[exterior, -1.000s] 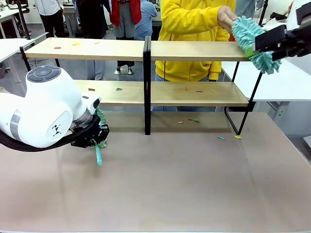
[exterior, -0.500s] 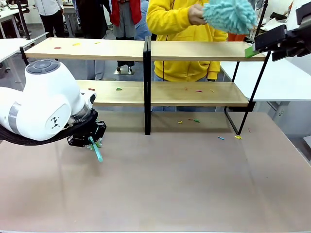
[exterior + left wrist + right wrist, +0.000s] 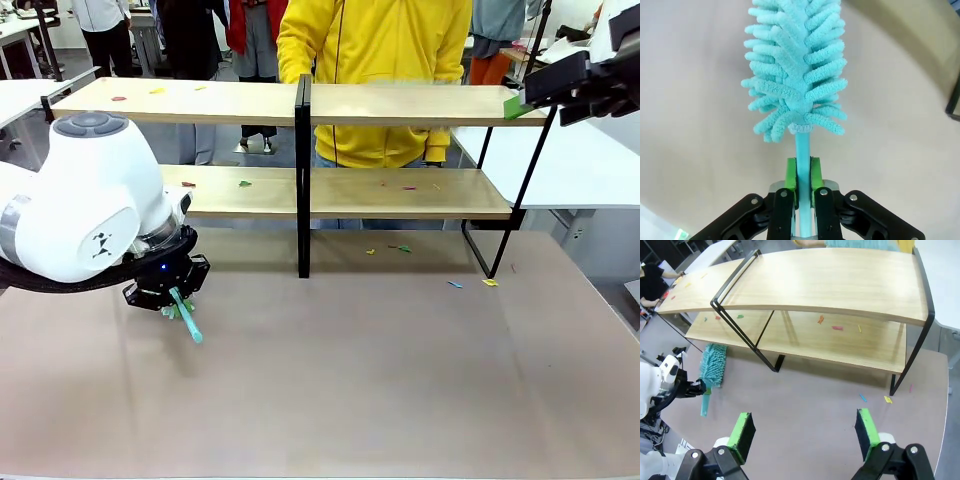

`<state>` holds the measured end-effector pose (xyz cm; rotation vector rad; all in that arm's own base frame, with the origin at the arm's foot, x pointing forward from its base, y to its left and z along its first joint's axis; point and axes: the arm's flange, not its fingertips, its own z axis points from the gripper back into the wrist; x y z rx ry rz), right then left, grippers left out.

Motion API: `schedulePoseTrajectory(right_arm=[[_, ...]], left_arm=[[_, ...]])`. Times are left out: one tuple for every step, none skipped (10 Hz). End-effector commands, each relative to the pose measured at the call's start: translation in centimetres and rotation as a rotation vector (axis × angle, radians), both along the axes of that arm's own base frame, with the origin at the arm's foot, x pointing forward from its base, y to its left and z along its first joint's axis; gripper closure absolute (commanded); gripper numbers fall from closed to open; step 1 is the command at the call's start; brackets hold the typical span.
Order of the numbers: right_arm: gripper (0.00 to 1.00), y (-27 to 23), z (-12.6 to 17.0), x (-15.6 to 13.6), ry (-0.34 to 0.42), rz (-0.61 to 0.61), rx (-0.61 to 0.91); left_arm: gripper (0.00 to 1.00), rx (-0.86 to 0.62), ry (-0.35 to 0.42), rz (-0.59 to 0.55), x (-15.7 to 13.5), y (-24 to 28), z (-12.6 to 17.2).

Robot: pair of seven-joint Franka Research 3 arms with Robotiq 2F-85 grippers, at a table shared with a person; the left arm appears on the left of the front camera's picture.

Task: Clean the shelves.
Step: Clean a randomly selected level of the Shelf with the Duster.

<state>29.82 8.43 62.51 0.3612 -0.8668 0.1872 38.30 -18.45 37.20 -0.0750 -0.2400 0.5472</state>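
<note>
Field notes, front view as clock face:

- Shelves (image 3: 410, 104) stand across the far side of the bench (image 3: 380, 380), 10 to 2 o'clock, with the centre post at 12
- Coloured scraps (image 3: 244, 183) lie on the lower board (image 3: 440, 195); a few more sit at the 10 o'clock end of the upper board (image 3: 200, 100), and some are on the bench below, toward 2 o'clock
- Left end effector (image 3: 803, 170) is at 9 o'clock, low over the bench and near the shelves' left half; its green pads pinch the handle of a teal duster (image 3: 795, 75), whose fluffy head hangs just above bare bench
- Right end effector (image 3: 805, 432) is up at 2 o'clock, beside the right end of the upper board; its fingers are spread and hold nothing
- Person (image 3: 380, 50) in a yellow top stands behind the shelves at 12

Step in hand, as judged: the tool is secured and the boards are not yet swept, so this is the approach with the duster.

Next move probably calls for lifting the duster head to the height of the lower board at 10 o'clock, laying it flat, and drawing it along the wood toward an open edge. The handle must stay clear of the black frame and centre post
</note>
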Motion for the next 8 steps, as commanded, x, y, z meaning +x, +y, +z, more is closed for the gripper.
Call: schedulePoseTrajectory(right_arm=[[0.0,-0.1,0.0,0.0,-0.001,0.002,0.006],[0.0,-0.1,0.0,0.0,-0.001,0.002,0.006],[0.0,-0.1,0.0,0.0,-0.001,0.002,0.006],[0.0,-0.1,0.0,0.0,-0.001,0.002,0.006],[0.0,-0.1,0.0,0.0,-0.001,0.002,0.006],[0.0,-0.1,0.0,0.0,-0.001,0.002,0.006],[0.0,-0.1,0.0,0.0,-0.001,0.002,0.006],[0.0,-0.1,0.0,0.0,-0.001,0.002,0.006]], left_arm=[[1.0,-0.016,0.068,-0.05,-2.4,1.9,1.0],[1.0,-0.025,0.123,-0.09,-3.1,2.4,0.9],[1.0,-0.017,0.147,-0.13,-4.5,3.1,1.3],[1.0,-0.03,0.136,-0.151,-5.7,4.0,2.1],[1.0,-0.025,0.138,-0.156,-7.1,5.0,2.8],[1.0,-0.001,0.149,-0.15,-8.1,6.1,3.2],[1.0,0.021,0.177,-0.141,-8.6,7.2,3.3],[1.0,0.036,0.206,-0.142,-8.8,8.2,3.2]])
